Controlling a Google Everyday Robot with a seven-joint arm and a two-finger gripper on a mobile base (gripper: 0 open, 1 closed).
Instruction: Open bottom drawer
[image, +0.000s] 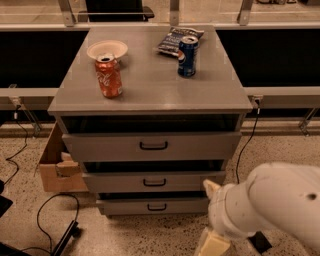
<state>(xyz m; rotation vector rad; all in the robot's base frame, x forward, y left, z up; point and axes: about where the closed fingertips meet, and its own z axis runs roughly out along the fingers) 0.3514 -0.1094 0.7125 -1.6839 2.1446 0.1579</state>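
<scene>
Camera view, one item group.

1. Grey desk (150, 92) with three drawers stacked in its front, standing on a speckled floor (150, 240).
2. Bottom drawer (125, 205): the lowest of the three, just above the floor, with a flat grey front and a small black bar handle (156, 206) at its centre. A dark gap lay above the front, and none of the inside showed.
3. Middle drawer (115, 182) and top drawer (110, 146) sat above it, each with a like handle.
4. On the desk top, an orange soda can (109, 76) stood upright at the left, with a white bowl (107, 49) just behind it. A blue Pepsi can (187, 56) stood upright at the right, with a dark snack bag (172, 40) touching it from behind.
5. Cardboard box (55, 165) on the floor, against the desk's left side. Black cables (47, 210) trailed nearby.
6. White robot arm (272, 207) at the lower right. Its cream tool (214, 244) was at the bottom edge, partly cut off, below and right of the bottom drawer and apart from the handle. The tool was spread.
</scene>
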